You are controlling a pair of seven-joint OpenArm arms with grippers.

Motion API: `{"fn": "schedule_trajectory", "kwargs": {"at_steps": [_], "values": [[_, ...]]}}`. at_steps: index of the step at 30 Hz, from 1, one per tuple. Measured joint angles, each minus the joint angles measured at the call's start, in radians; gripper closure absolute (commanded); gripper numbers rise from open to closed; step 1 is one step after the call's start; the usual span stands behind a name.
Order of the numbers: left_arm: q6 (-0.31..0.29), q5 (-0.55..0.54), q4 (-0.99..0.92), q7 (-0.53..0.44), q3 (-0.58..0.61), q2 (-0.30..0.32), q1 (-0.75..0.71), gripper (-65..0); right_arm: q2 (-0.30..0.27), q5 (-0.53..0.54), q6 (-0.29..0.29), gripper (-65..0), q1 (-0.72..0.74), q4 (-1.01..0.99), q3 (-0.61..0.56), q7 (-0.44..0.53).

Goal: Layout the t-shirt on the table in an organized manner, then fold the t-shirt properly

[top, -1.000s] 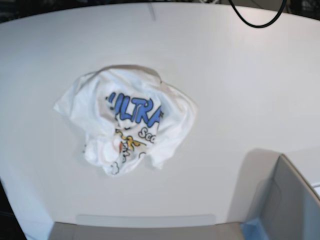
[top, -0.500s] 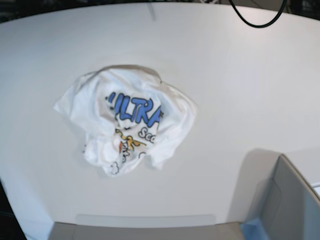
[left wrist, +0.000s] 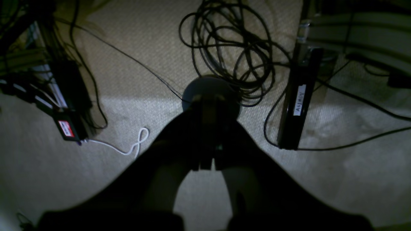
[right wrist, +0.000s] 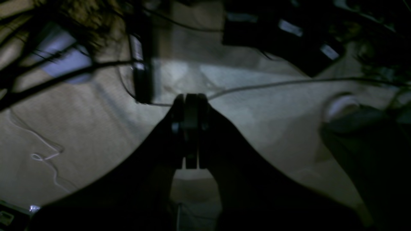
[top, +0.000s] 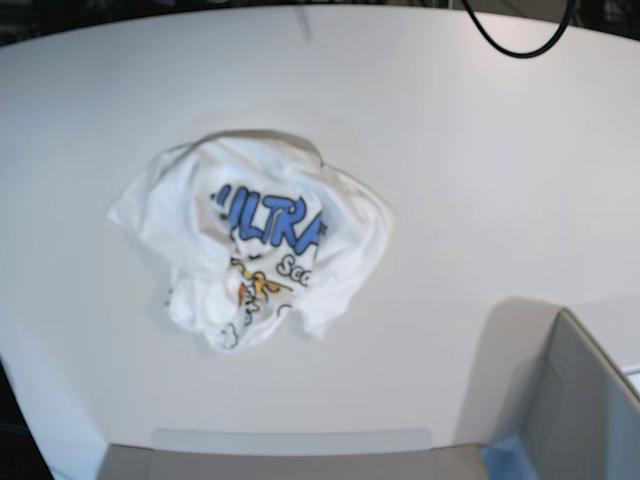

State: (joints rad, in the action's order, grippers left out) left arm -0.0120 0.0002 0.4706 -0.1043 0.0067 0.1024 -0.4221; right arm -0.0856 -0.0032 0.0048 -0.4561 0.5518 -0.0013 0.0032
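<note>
1. Only the grippers have moved since the earlier frames: the shirt is still lying crumpled, left of centre on the table.
2. The left gripper and right gripper are hanging over the floor, jaws closed and empty.
3. Judged: both arms are needing to rise, open, and take opposite shirt edges, spreading it print-up before folding.

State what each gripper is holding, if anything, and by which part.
Nothing is held. The left gripper and right gripper are both shut on nothing, above the floor; the t-shirt lies crumpled, untouched, on the table.
</note>
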Motion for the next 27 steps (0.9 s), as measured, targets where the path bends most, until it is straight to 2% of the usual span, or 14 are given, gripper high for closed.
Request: {"fn": "schedule_trajectory", "kwargs": {"at_steps": [2, 7, 9, 13, 19, 22, 26, 27], "values": [[-0.003, 0.0, 0.068, -0.005, 0.0, -0.003, -0.049, -0.1, -0.001, 0.0, 0.003, -0.1, -0.034, 0.041, -0.003, 0.006], [-0.009, 0.0, 0.302, -0.008, 0.0, -0.011, -0.183, -0.1, -0.029, -0.002, -0.004, -0.1, -0.151, 0.134, -0.003, 0.215], [-0.008, 0.001, 0.404, -0.002, 0.0, 0.005, -0.245, -0.1, -0.036, -0.002, -0.008, -0.1, -0.199, 0.167, -0.002, 0.243], [-0.003, -0.002, 0.586, 0.001, -0.003, 0.024, -0.355, -0.1, -0.053, -0.002, -0.01, -0.1, -0.298, 0.312, -0.003, 0.255], [-0.008, 0.0, 0.903, 0.0, -0.002, 0.025, -0.541, -0.1, -0.066, -0.001, -0.005, -0.1, -0.499, 0.662, -0.003, 0.296], [-0.006, -0.001, 1.033, 0.01, -0.002, 0.025, -0.623, 0.0, -0.07, 0.0, -0.012, -0.1, -0.573, 0.764, -0.003, 0.274], [-0.003, -0.001, 1.137, 0.007, -0.003, 0.026, -0.702, 0.0, -0.082, 0.011, -0.006, -0.1, -0.656, 0.878, 0.005, 0.276], [-0.007, 0.0, 1.16, 0.012, -0.009, 0.026, -0.717, 0.0, -0.095, 0.054, -0.006, -0.1, -0.679, 0.913, 0.002, 0.277]]}}
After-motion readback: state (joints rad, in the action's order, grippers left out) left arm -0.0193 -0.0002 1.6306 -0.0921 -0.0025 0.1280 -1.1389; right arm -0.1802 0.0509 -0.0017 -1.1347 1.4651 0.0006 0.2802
